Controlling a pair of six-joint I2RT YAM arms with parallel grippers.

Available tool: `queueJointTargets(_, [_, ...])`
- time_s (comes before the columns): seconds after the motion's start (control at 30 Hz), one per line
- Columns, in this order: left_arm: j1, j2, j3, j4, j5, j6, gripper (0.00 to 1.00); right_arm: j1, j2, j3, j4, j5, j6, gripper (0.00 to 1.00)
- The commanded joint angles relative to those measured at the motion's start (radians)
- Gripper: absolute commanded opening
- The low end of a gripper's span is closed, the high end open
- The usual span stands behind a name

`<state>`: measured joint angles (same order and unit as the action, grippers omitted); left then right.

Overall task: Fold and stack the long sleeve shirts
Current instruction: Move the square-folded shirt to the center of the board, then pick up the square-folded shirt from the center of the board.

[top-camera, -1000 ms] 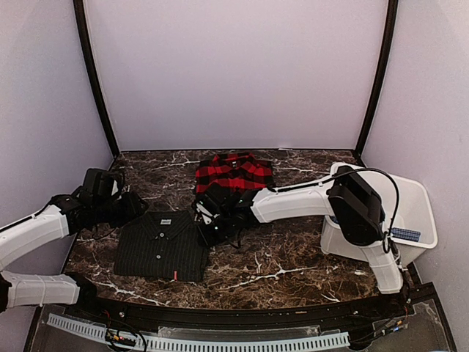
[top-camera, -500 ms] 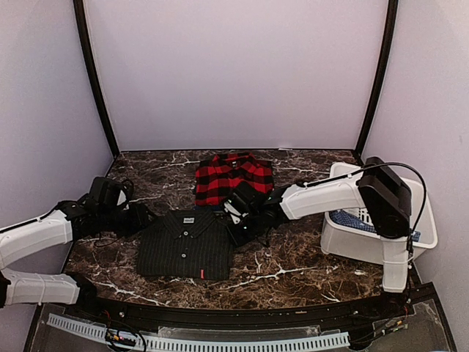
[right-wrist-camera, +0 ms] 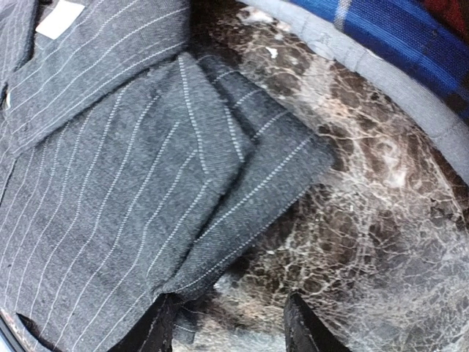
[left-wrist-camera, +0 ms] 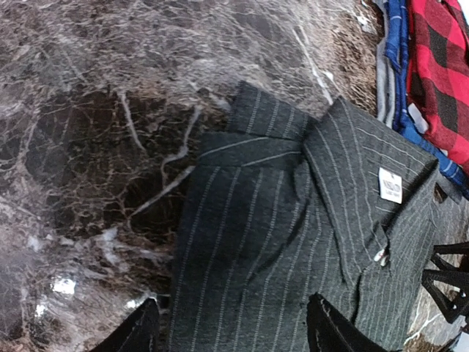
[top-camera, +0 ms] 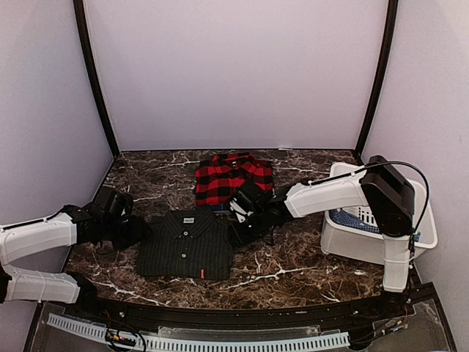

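Marbled tabletop (top-camera: 293, 265), lilac walls (top-camera: 234, 73). White bin (top-camera: 359, 246) contains blue cloth (top-camera: 355, 218). Left tool (left-wrist-camera: 233, 304) and right tool (right-wrist-camera: 229, 301) stand spread at charcoal shirt (top-camera: 185, 246) edges.

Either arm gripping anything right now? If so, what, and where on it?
Nothing is held. The left fingers straddle the left edge of the charcoal shirt, spread apart; the right fingers stand open by its right edge.

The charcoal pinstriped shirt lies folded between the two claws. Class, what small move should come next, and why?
Probably close both claws on the side edges of the charcoal shirt. The left claw and right claw stand open, each straddling one edge. The shirt lies folded flat, and the folded plaid shirt sits behind it, on top of other folded shirts, so gripping both sides should allow lifting it across.
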<state>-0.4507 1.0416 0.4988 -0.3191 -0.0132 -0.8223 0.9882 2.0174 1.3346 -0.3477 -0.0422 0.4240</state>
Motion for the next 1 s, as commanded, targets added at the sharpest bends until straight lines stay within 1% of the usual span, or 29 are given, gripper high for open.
queueJointTargets(0.0, [0.03, -0.004, -0.049, -0.037, -0.044, -0.016, 0.68, 0.002, -0.029, 0.018, 0.038, -0.031, 0.037, 0.49])
queueJointTargets(0.13, [0.041, 0.02, -0.083, 0.024, -0.013, -0.014, 0.7, 0.003, -0.036, 0.015, 0.041, -0.027, 0.05, 0.5])
queueJointTargets(0.27, [0.046, 0.056, -0.113, 0.1, 0.069, -0.011, 0.7, 0.001, -0.065, -0.011, 0.038, 0.013, 0.075, 0.5])
queueJointTargets(0.4, [0.046, 0.081, -0.118, 0.118, 0.102, -0.003, 0.7, -0.002, -0.102, -0.049, 0.036, 0.066, 0.102, 0.5])
queueJointTargets(0.53, [0.046, 0.103, -0.116, 0.125, 0.125, 0.006, 0.66, -0.002, -0.127, -0.071, 0.062, 0.049, 0.112, 0.5])
queueJointTargets(0.63, [0.045, 0.129, -0.12, 0.131, 0.144, 0.005, 0.63, 0.008, -0.098, -0.045, 0.068, -0.003, 0.109, 0.52])
queueJointTargets(0.77, [0.038, 0.14, -0.129, 0.134, 0.154, -0.01, 0.61, 0.032, -0.042, 0.021, 0.048, 0.0, 0.1, 0.55])
queueJointTargets(0.97, [-0.045, 0.113, -0.138, 0.117, 0.129, -0.083, 0.59, 0.037, 0.007, 0.071, 0.0, 0.038, 0.095, 0.58])
